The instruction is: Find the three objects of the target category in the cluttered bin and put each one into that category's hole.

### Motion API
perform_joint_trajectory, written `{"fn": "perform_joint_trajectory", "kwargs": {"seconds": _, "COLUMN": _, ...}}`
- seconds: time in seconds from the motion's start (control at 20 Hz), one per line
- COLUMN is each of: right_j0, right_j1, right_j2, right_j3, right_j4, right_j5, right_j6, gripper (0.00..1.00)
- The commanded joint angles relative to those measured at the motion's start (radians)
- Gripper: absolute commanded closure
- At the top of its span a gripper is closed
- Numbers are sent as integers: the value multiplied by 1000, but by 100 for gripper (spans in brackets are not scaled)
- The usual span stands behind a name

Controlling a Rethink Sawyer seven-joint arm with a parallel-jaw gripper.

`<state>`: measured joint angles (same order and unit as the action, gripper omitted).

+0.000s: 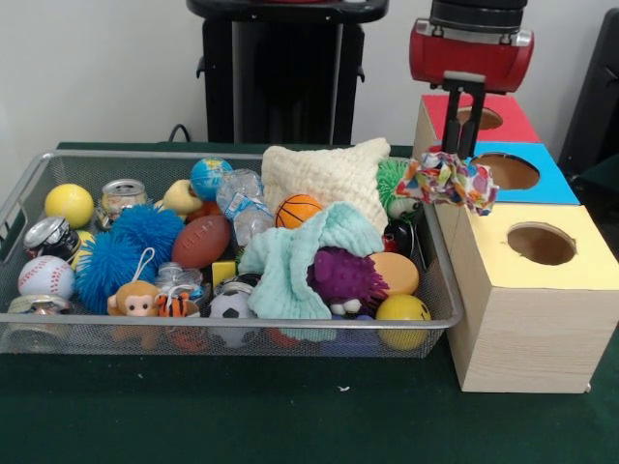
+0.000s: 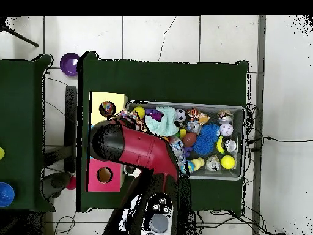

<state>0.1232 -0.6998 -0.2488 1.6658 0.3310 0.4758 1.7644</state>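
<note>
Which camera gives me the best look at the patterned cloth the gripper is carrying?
The front view. There the patterned cloth hangs in full from the gripper, above the edge of the wooden box near the blue hole. In the overhead view the arm covers most of it; only a scrap shows.

A wire bin (image 1: pixel 440 314) full of toys is set left of a three-hole box (image 1: pixel 527 329); a cloth (image 1: pixel 447 181) is held above the box's near-left edge.
</note>
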Motion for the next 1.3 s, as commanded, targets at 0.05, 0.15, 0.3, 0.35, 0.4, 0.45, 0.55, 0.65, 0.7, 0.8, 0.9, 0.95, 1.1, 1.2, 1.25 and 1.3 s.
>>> {"fn": "perform_joint_trajectory", "kwargs": {"seconds": 0.05, "right_j0": 37, "right_j1": 55, "right_j2": -32, "right_j3": -72, "right_j4": 54, "right_j5": 158, "right_j6": 352, "gripper": 100}}
{"fn": "perform_joint_trajectory", "kwargs": {"seconds": 0.15, "right_j0": 51, "right_j1": 64, "right_j2": -49, "right_j3": -105, "right_j4": 61, "right_j5": 188, "right_j6": 382, "gripper": 100}}
{"fn": "perform_joint_trajectory", "kwargs": {"seconds": 0.3, "right_j0": 69, "right_j1": 77, "right_j2": -61, "right_j3": -125, "right_j4": 63, "right_j5": 200, "right_j6": 402, "gripper": 100}}
{"fn": "perform_joint_trajectory", "kwargs": {"seconds": 0.35, "right_j0": 73, "right_j1": 80, "right_j2": -63, "right_j3": -131, "right_j4": 64, "right_j5": 199, "right_j6": 407, "gripper": 100}}
{"fn": "perform_joint_trajectory", "kwargs": {"seconds": 0.4, "right_j0": 76, "right_j1": 83, "right_j2": -64, "right_j3": -131, "right_j4": 64, "right_j5": 196, "right_j6": 411, "gripper": 100}}
{"fn": "perform_joint_trajectory", "kwargs": {"seconds": 0.45, "right_j0": 78, "right_j1": 86, "right_j2": -64, "right_j3": -130, "right_j4": 66, "right_j5": 193, "right_j6": 416, "gripper": 100}}
{"fn": "perform_joint_trajectory", "kwargs": {"seconds": 0.55, "right_j0": 78, "right_j1": 91, "right_j2": -55, "right_j3": -118, "right_j4": 66, "right_j5": 177, "right_j6": 417, "gripper": 100}}
{"fn": "perform_joint_trajectory", "kwargs": {"seconds": 0.65, "right_j0": 78, "right_j1": 93, "right_j2": -44, "right_j3": -100, "right_j4": 66, "right_j5": 153, "right_j6": 419, "gripper": 100}}
{"fn": "perform_joint_trajectory", "kwargs": {"seconds": 0.7, "right_j0": 77, "right_j1": 95, "right_j2": -36, "right_j3": -89, "right_j4": 66, "right_j5": 139, "right_j6": 418, "gripper": 100}}
{"fn": "perform_joint_trajectory", "kwargs": {"seconds": 0.8, "right_j0": 75, "right_j1": 105, "right_j2": -21, "right_j3": -70, "right_j4": 79, "right_j5": 107, "right_j6": 434, "gripper": 100}}
{"fn": "perform_joint_trajectory", "kwargs": {"seconds": 0.9, "right_j0": 79, "right_j1": 110, "right_j2": -11, "right_j3": -57, "right_j4": 84, "right_j5": 84, "right_j6": 443, "gripper": 100}}
{"fn": "perform_joint_trajectory", "kwargs": {"seconds": 0.95, "right_j0": 81, "right_j1": 115, "right_j2": -7, "right_j3": -50, "right_j4": 89, "right_j5": 68, "right_j6": 450, "gripper": 100}}
{"fn": "perform_joint_trajectory", "kwargs": {"seconds": 1.1, "right_j0": 91, "right_j1": 137, "right_j2": -3, "right_j3": -51, "right_j4": 102, "right_j5": 30, "right_j6": 463, "gripper": 100}}
{"fn": "perform_joint_trajectory", "kwargs": {"seconds": 1.2, "right_j0": 97, "right_j1": 152, "right_j2": -3, "right_j3": -57, "right_j4": 112, "right_j5": 13, "right_j6": 467, "gripper": 100}}
{"fn": "perform_joint_trajectory", "kwargs": {"seconds": 1.25, "right_j0": 100, "right_j1": 155, "right_j2": -3, "right_j3": -55, "right_j4": 120, "right_j5": 6, "right_j6": 472, "gripper": 100}}
{"fn": "perform_joint_trajectory", "kwargs": {"seconds": 1.3, "right_j0": 102, "right_j1": 156, "right_j2": 1, "right_j3": -49, "right_j4": 132, "right_j5": -6, "right_j6": 479, "gripper": 100}}
